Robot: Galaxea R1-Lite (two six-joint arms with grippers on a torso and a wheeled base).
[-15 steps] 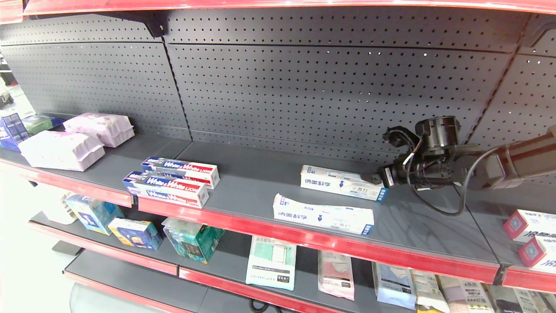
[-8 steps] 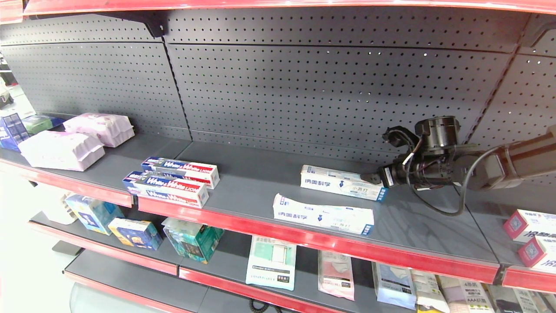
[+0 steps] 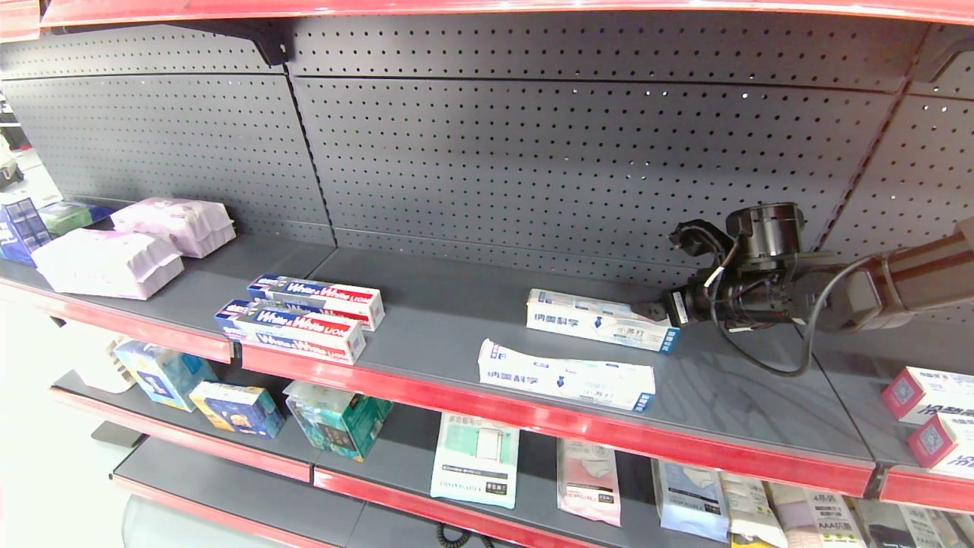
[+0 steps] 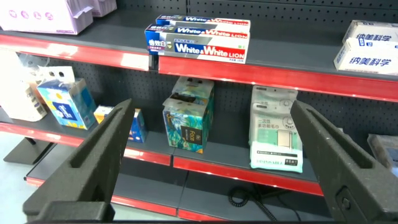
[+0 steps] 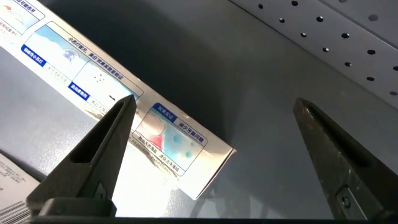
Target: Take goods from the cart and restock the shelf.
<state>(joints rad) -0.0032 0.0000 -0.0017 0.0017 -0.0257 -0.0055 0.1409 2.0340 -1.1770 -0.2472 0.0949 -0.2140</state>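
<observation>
Two white-and-blue toothpaste boxes lie on the grey shelf board [image 3: 456,304], one at the back [image 3: 599,320] and one at the front edge [image 3: 567,375]. My right gripper [image 3: 647,310] hovers low over the shelf at the right end of the back box, open with nothing held. In the right wrist view the box's end [image 5: 180,146] lies by one finger [image 5: 106,143], while the rest of the right gripper's gap [image 5: 212,106] spans bare shelf. My left gripper [image 4: 211,106] is open and empty, away from the shelf and facing its lower rows.
Two red-white-blue toothpaste boxes [image 3: 304,316] and pink tissue packs [image 3: 106,262] lie further left. Red-and-white boxes [image 3: 928,415] sit at the far right. The lower shelves hold tissue boxes [image 4: 186,115] and mask packs [image 4: 277,127]. The perforated back wall [image 3: 533,152] is close behind the right gripper.
</observation>
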